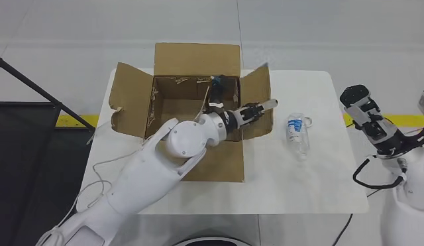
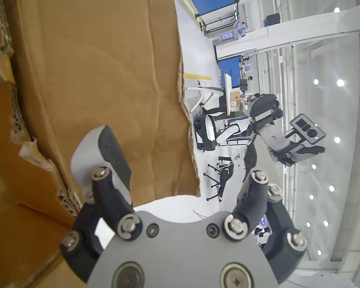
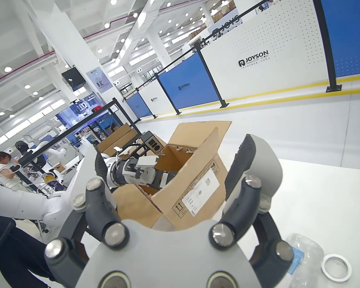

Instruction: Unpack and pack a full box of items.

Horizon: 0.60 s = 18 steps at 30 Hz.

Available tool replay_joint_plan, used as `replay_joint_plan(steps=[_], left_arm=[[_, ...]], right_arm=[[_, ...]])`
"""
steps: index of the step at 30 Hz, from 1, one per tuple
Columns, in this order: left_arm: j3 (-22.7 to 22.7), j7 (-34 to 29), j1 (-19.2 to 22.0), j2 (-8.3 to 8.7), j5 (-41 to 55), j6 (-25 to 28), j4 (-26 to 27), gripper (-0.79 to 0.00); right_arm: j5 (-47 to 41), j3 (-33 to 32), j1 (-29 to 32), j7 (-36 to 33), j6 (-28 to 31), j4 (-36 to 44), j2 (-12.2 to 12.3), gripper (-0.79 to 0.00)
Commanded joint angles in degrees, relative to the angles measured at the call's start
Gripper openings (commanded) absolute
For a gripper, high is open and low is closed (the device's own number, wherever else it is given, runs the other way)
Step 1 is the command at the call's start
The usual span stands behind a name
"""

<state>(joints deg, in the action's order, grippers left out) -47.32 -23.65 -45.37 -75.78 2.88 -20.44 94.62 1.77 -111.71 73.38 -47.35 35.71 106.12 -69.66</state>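
- Straddling the torn edge of the side flap (image 2: 108,61) on the box (image 1: 222,163), left gripper (image 2: 180,148): fingers spread, pinching nothing.
- Right gripper (image 3: 174,157): fingers spread, empty, open air around.
- Box floor partly hidden under left arm (image 1: 185,140).
- Clear bottle (image 1: 297,128) lies on white table (image 1: 305,186), between box and right gripper.

The white table (image 1: 311,180) fills the middle of the top view. An open brown box (image 1: 197,59) stands on the table's upper left part with its flaps spread out. A clear bottle (image 1: 297,130) with a blue label lies on its side right of the box, near it but not touching.
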Motion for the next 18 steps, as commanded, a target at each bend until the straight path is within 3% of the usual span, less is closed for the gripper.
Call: replay_joint_plan(steps=[1,10,15,18], left_arm=[[1.14,-0.16,0.64,-0.41,-0.48,-0.54,-1.54,0.000],[0.91,-1.05,1.34,-1.24,-0.02,-0.89,-2.21,0.000],[-2.98,-1.88,-0.50,-0.48,-1.03,-0.75,2.59,0.000],[-7.72,-2.63,-3.12,0.50,-1.30,-0.65,7.96,0.000]], right_arm=[[-0.14,-0.30,0.35,-0.32,-0.03,0.25,0.28,0.000],[0.69,0.67,0.37,-3.87,-2.35,0.69,1.40,0.000],[0.69,0.67,0.37,-3.87,-2.35,0.69,1.40,0.000],[0.69,0.67,0.37,-3.87,-2.35,0.69,1.40,0.000]])
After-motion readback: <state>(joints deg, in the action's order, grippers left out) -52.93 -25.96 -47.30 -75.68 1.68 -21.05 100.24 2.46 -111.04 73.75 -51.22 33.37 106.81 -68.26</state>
